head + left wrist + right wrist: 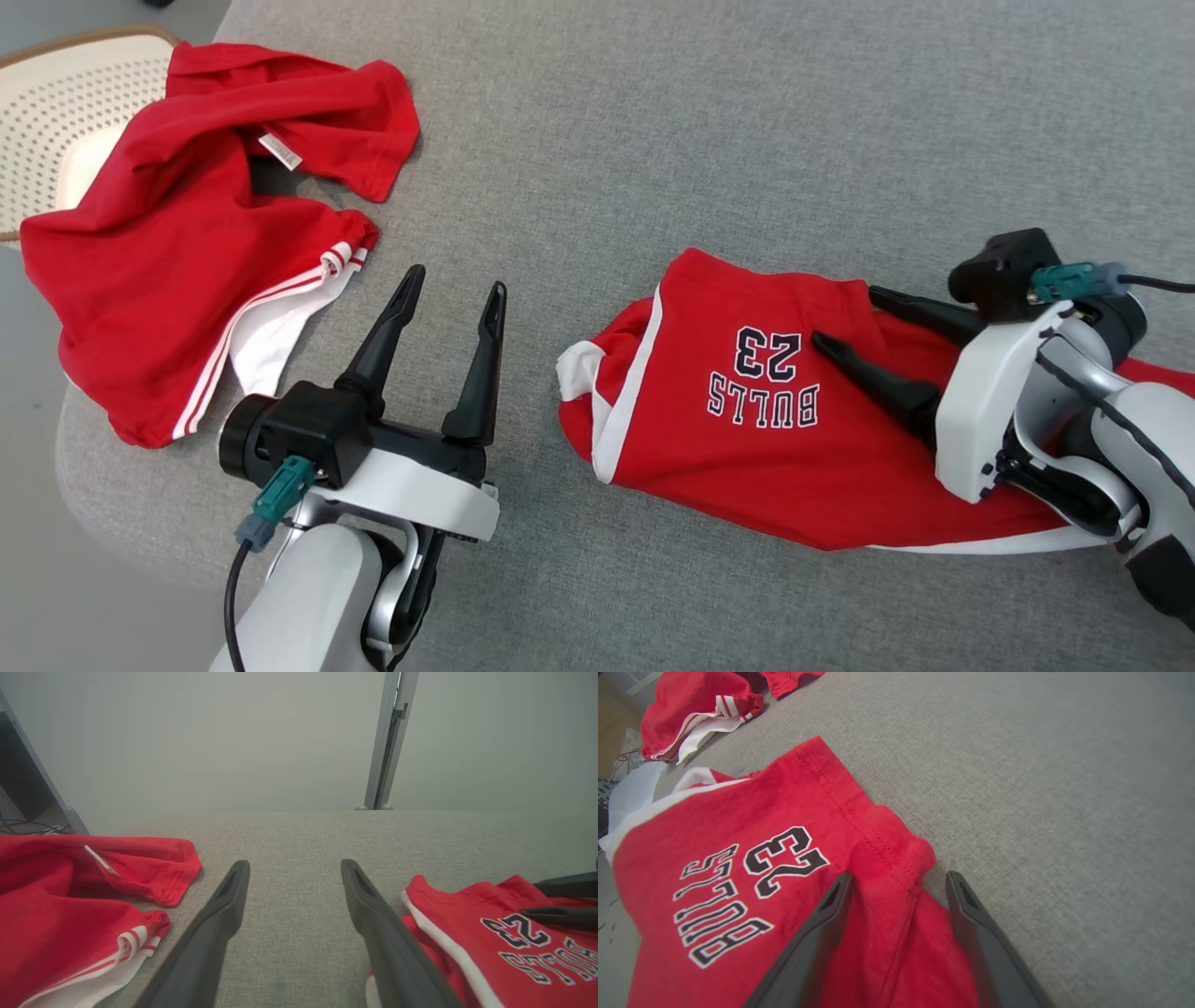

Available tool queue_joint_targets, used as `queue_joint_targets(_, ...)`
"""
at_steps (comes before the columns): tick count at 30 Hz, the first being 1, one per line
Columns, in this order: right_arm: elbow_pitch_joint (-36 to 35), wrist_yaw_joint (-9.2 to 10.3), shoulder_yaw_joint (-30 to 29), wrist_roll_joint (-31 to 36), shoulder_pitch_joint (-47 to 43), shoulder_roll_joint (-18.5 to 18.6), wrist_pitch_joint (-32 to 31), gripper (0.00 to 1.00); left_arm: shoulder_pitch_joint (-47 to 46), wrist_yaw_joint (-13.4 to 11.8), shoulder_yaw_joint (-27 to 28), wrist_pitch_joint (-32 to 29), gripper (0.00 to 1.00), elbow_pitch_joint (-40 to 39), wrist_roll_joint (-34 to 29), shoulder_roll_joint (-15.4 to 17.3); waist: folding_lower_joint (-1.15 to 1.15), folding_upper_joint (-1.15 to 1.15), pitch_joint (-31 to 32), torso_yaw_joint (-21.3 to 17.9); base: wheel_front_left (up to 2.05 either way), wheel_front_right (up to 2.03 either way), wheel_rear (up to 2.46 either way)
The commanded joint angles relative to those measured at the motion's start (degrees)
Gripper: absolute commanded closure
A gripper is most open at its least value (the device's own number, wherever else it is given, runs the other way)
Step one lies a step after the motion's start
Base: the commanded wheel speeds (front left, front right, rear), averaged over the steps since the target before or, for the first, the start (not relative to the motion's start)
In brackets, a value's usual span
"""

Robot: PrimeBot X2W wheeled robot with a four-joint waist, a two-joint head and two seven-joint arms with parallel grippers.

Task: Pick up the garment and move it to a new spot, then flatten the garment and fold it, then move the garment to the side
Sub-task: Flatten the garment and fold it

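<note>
- Right pincer [845,315]: released, the two dark fingers spread wide and grasping nothing. It lies low over the red knit garment with white trim and a navy "BULLS 23" print [747,448].
- In the right wrist view the fingers straddle a raised stitched hem fold [896,854]. One finger is over the cloth and the other is at the cloth's edge, beside bare surface. I cannot tell whether the tips touch.
- Left pincer [456,280]: also released and empty, at 7 o'clock in the head view. Its fingers aim toward 12 o'clock over bare surface, between the two garments.
- The task's garment sits at 4 o'clock on the grey cloth-covered desk [653,140]. Its print is upside down to the robot. It is bunched, not flat, with a white-edged under-layer poking out at its 9 o'clock end.
- Outward: a crumpled red garment with white side stripes [159,261] lies at 10 o'clock, well apart. In the head view it overlaps a cream perforated basket [56,103].
- Judgement: the step in hand looks like taking hold of the hem, with flattening not yet done.
- To do it well:
  - Sink the right fingers until the lower one slides under the hem fold, then clench on as few layers as possible.
  - Bring the left pincer to the 9 o'clock end for a second hold, so the cloth lifts taut rather than in a lump.
  - Keep clear of the striped garment.
</note>
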State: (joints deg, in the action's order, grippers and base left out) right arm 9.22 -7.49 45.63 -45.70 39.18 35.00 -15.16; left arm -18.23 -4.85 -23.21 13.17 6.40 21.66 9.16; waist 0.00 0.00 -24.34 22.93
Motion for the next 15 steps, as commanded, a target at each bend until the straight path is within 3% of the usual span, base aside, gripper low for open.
queue_joint_targets(1,0.1,-0.01,2.1,-0.9,2.2,1.1,0.9,0.0,-1.4,0.4,0.1,0.5,0.0,0.8,0.2,-0.2,0.0,0.0,-0.9,0.7,0.0,0.0,0.0)
queue_joint_targets(2,0.3,-0.01,2.9,-1.6,2.9,1.1,1.5,0.6,-1.5,0.3,0.2,0.6,0.0,1.0,0.2,-0.3,0.0,0.0,-0.9,0.7,0.0,0.0,0.0)
queue_joint_targets(3,0.3,-0.01,3.9,-1.7,3.7,1.2,2.4,0.98,-1.6,0.4,0.2,0.8,0.0,1.3,0.2,-0.3,0.0,0.0,-0.9,0.6,0.0,0.0,0.0)
queue_joint_targets(10,-1.0,-0.01,8.4,-3.5,7.1,2.4,7.9,1.0,-2.0,0.3,0.9,1.4,0.0,2.5,-0.1,-0.1,0.0,0.0,-0.1,-1.4,0.0,0.0,0.0)
queue_joint_targets(15,-2.4,-0.01,7.6,-2.8,8.0,3.6,12.5,1.0,-1.9,-0.2,1.6,1.5,0.0,2.4,-0.3,0.5,0.0,0.0,1.0,-3.5,0.0,0.0,0.0)
